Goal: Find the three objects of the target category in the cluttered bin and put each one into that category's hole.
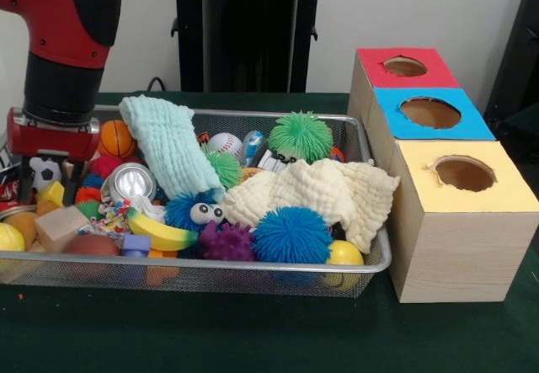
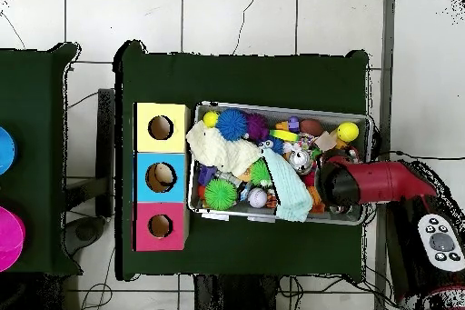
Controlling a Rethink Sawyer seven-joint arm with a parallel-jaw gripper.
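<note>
**Crowded basket, arm low at one end**

Right now the wide silver wire-mesh bin (image 1: 253,268) sits mid-bench on the dark green cloth, heaped full. Inside it lie a pale mint waffle cloth (image 1: 171,146), a cream muslin cloth (image 1: 324,194), a green spiky ball (image 1: 301,135), a blue spiky ball (image 1: 291,235), a purple knobbly ball (image 1: 226,242), a yellow toy banana (image 1: 158,231), a small orange basketball (image 1: 116,138), a white baseball (image 1: 225,144), a shiny metal can (image 1: 131,180) and a plain wooden block (image 1: 61,225).

No small orange figure can be picked out in the heap.

Beside the bin's other end stands the pale wooden box (image 1: 455,255), just clear of the rim. Its red-surround round hole (image 1: 405,66) is the one nearest the robot's edge of the bench, then blue, then yellow.

Green cloth lies open along the bench's long edges.

Down among the toys at the bin's end stands the red and black arm's gripper (image 1: 50,189); its jaws are parted.

No lettering is readable.
</note>
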